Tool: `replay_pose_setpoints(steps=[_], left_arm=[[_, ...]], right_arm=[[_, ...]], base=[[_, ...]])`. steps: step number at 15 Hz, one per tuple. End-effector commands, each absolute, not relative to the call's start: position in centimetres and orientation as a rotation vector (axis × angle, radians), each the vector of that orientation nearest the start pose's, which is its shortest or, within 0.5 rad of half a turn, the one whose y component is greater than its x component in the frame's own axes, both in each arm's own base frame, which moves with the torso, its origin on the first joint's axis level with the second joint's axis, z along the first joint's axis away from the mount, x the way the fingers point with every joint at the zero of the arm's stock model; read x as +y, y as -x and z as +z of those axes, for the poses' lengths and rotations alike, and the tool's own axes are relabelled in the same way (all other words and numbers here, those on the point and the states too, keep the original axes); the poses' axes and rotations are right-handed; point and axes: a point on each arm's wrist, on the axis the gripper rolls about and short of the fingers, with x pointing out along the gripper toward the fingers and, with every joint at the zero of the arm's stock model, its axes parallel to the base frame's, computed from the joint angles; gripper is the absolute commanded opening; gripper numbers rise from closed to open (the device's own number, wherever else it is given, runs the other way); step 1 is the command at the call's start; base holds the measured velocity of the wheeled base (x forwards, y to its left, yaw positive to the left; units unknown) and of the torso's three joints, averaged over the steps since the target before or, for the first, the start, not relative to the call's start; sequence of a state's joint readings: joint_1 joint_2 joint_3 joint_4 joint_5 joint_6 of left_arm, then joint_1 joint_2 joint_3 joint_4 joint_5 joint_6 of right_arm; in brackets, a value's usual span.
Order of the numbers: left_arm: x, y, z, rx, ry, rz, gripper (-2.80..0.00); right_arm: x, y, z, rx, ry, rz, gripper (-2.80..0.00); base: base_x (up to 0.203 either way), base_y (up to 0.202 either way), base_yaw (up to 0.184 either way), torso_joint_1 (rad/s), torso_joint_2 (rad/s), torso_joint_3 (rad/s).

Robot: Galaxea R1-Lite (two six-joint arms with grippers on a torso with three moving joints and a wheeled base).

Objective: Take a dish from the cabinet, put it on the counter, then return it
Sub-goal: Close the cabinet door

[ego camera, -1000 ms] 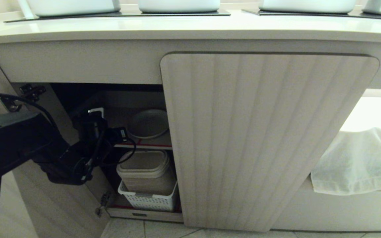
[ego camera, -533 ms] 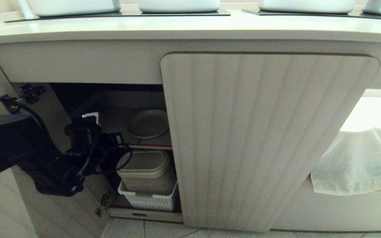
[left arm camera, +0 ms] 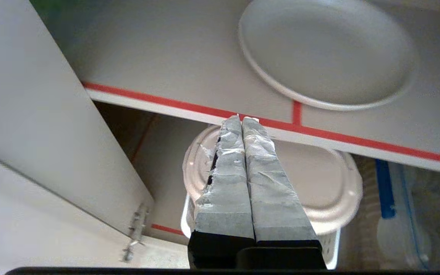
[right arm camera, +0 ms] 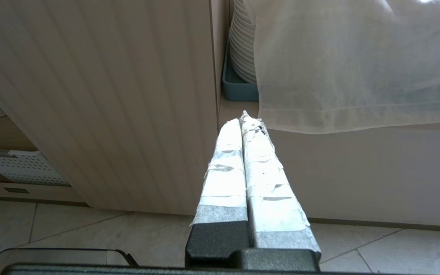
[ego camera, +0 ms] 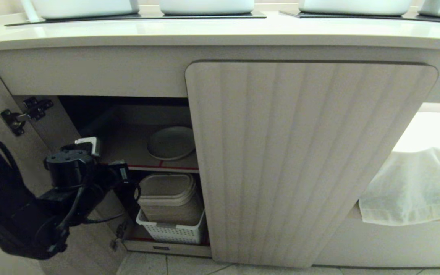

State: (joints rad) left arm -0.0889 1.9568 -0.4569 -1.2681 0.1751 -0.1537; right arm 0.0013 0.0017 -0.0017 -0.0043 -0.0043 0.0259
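The cream dish (ego camera: pixel 171 143) lies flat on the cabinet's upper, red-edged shelf (ego camera: pixel 174 167), and it also shows in the left wrist view (left arm camera: pixel 327 53). The cabinet's left door (ego camera: pixel 33 126) stands swung open, while the fluted middle door (ego camera: pixel 300 160) is closed. My left gripper (left arm camera: pixel 241 119) is shut and empty. It sits outside the opening, below and left of the dish, with its tips level with the shelf edge (left arm camera: pixel 189 109). My right gripper (right arm camera: pixel 245 116) is shut and empty, low over the floor in front of the closed door. The counter (ego camera: pixel 220 32) runs above.
Under the shelf, a lidded beige container (ego camera: pixel 168 193) sits in a white basket (ego camera: pixel 172 231). A white cloth (ego camera: pixel 414 187) hangs at the right. Stacked plates (right arm camera: pixel 243 46) stand in a blue tray (right arm camera: pixel 239 89) behind it. White basins (ego camera: pixel 206 5) stand on the counter.
My left arm has drawn back out of the cabinet, moving down and to the left, with the gripper still shut and empty. The dish stays on the shelf.
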Motion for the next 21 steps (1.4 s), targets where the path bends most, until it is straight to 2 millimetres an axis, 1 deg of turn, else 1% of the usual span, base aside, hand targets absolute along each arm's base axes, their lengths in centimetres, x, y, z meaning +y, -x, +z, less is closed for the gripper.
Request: replay_pose_setpoints(steps=[1,3,5,9,12,16,21], left_arm=[[-2.1,-27.9,10.5,0.174,0.105,0.081,-2.8],[-2.0,-26.1,10.8,0.184,0.031,0.057,-2.8],[-1.9,-24.7,11.2,0.179,0.009,0.048,-2.8],[-1.7,-22.3,11.0,0.206,0.004,0.048,-2.8],[-1.6,-20.4,10.1,0.254,-0.004,0.045,-2.8],[-1.5,-18.4,9.0,0.289,-0.008,0.033,-2.8],[-0.7,-17.7,9.7,0.263,0.007,0.035,-2.8]], right_arm=[[0.0,2.3,7.6,-0.005,-0.026,-0.003,-2.8],[0.0,2.3,7.6,-0.005,-0.026,-0.003,-2.8],[0.0,2.3,7.6,-0.005,-0.026,-0.003,-2.8],[0.0,2.3,7.6,-0.005,-0.026,-0.003,-2.8],[0.0,2.3,7.6,-0.005,-0.026,-0.003,-2.8],[0.0,2.3,7.6,-0.005,-0.026,-0.003,-2.8],[0.0,2.3,7.6,-0.005,-0.026,-0.003,-2.8]], base=[[0.0,0.0,0.0,0.0,0.0,0.0],[0.0,0.0,0.0,0.0,0.0,0.0],[0.0,0.0,0.0,0.0,0.0,0.0],[0.0,0.0,0.0,0.0,0.0,0.0],[0.0,0.0,0.0,0.0,0.0,0.0],[0.0,0.0,0.0,0.0,0.0,0.0],[0.0,0.0,0.0,0.0,0.0,0.0]])
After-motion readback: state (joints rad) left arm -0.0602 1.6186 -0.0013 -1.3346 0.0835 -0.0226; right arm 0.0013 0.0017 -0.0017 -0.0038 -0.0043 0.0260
